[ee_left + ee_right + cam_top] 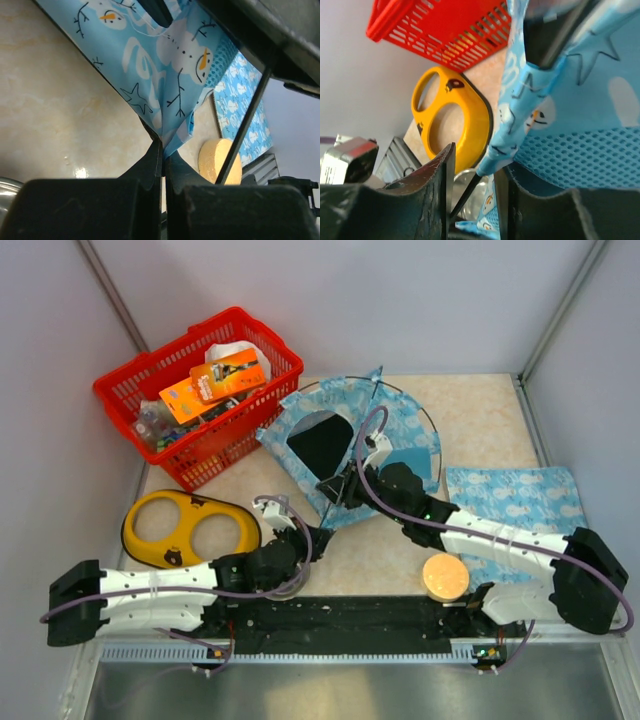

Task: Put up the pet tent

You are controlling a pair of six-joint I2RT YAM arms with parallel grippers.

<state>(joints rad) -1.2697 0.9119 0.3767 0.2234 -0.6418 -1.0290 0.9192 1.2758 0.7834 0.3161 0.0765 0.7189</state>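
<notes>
The pet tent (400, 422) is light-blue printed fabric with a dark arched doorway and thin dark poles, half raised at the table's middle. My left gripper (312, 540) is shut on the tent's lower fabric corner. The left wrist view shows the jaws (163, 150) pinching that corner of the tent (165, 65). My right gripper (335, 492) is at the tent's near left edge. In the right wrist view it (476, 165) is open. A thin pole end (470, 190) sticking out of the tent's fabric sleeve (520, 130) lies between the fingers.
A red basket (165, 358) full of packets stands at the back left. A yellow two-hole holder (190, 530) lies at the left, near the left gripper. A flat blue mat (515, 495) lies at the right. A round orange disc (445, 577) sits near the front edge.
</notes>
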